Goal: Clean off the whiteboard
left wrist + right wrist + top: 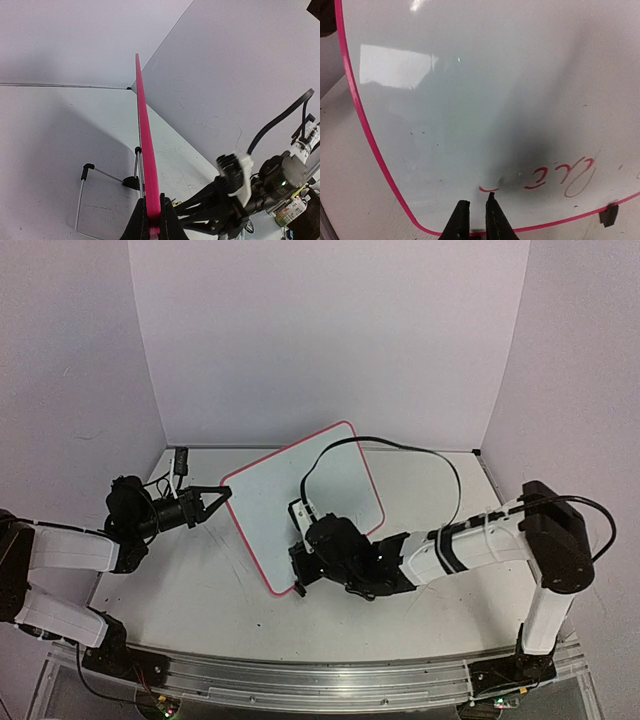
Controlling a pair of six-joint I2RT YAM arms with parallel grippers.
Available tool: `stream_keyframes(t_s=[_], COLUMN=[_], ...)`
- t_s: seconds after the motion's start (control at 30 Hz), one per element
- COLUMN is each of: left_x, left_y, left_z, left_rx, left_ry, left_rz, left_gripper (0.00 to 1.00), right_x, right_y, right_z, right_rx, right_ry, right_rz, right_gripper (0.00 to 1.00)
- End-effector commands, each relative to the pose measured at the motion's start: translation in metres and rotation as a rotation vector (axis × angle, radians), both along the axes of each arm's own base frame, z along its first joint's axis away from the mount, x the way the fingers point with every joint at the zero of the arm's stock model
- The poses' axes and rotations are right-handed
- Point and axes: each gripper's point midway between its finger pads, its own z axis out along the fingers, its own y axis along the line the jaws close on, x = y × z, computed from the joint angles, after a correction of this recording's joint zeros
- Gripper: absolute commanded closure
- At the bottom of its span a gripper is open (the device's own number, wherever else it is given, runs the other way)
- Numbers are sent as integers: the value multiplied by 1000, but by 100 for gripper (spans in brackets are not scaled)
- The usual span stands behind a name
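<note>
**Top and wrist views.** The whiteboard (265, 515) stands tilted at the centre of the table (190, 590), with a wire stand (131, 182) behind it. My left gripper (153, 222) reaches it from 9 o'clock and is clamped on the pink frame, 1 finger on each face. My right gripper (476, 205) is at the board's 6 o'clock corner, close against the white face. Its fingers are drawn almost together, and nothing shows in the thin gap between them.

Red handwriting (565, 177) runs toward 3 o'clock from those tips, smeared at its near end. 1 black foot (609, 215) sits under the frame at 4 o'clock. A black cable (420, 447) arcs from my right arm over the board's 1 o'clock corner. A small black object (182, 460), too small to identify, lies at the table's 1 o'clock corner.

The tabletop is white and scuffed, enclosed by 3 pale walls. A metal rail (330, 680) runs along its 6 o'clock edge.
</note>
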Motion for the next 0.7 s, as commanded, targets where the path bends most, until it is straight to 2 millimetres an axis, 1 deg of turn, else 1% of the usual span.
stream_keyframes(t_s=[0.0,0.03,0.13,0.17,0.23,0.33,0.4,0.47,0.6,0.67], left_x=[-18,-19,-19,-19,-19,-19,-18,-18,-18,-19], left_y=[-14,-14,-14,-14,-15,-15,-15,-15,-15,-15], left_z=[7,7,8,8,7,6,5,4,5,6], left_rx=[12,12,11,10,11,12,13,14,14,14], left_ry=[-50,-50,-48,-49,-47,-42,-38,-37,-43,-46], left_rz=[-111,-112,-114,-113,-115,-117,-118,-119,-115,-114], left_gripper=[100,100,100,100,100,100,100,100,100,100], right_x=[0,-4,-12,-13,-13,-13,-13,-16,-20,-19], right_y=[-39,-51,-87,-98,-115,-133,-140,-140,-141,-142], right_z=[67,64,64,59,53,34,18,-3,-39,-52], right_rx=[-147,-210,-329,-361,-391,-443,-490,-530,-602,-625], right_ry=[-55,-46,-8,15,71,150,195,256,353,380], right_rz=[-6,6,39,50,71,93,104,139,182,189], right_gripper=[64,59,41,37,33,33,33,33,33,33])
